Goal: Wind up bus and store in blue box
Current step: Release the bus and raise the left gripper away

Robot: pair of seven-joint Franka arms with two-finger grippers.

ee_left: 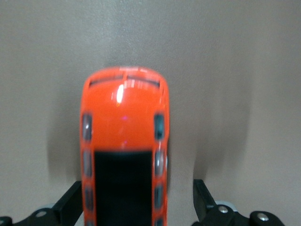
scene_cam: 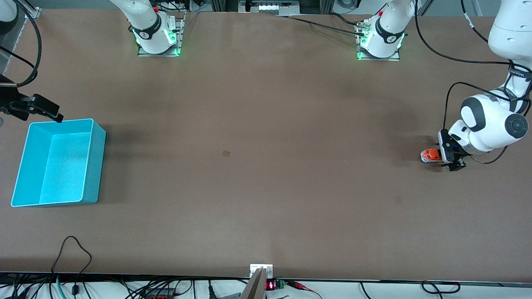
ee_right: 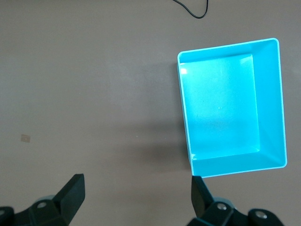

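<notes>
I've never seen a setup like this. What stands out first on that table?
A small orange bus on the table at the left arm's end, between the open fingers of the left gripper. At the right arm's end sits a big, empty blue box, with the open right gripper waiting above the table beside it.

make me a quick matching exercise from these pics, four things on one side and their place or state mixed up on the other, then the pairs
Things:
1. bus
2. blue box
3. left gripper
4. right gripper

Places or states:
A. empty, at the right arm's end of the table
B. open, fingers either side of the bus
C. orange, on the table at the left arm's end
D. open, by the box's rim

Pairs: 1-C, 2-A, 3-B, 4-D
</notes>
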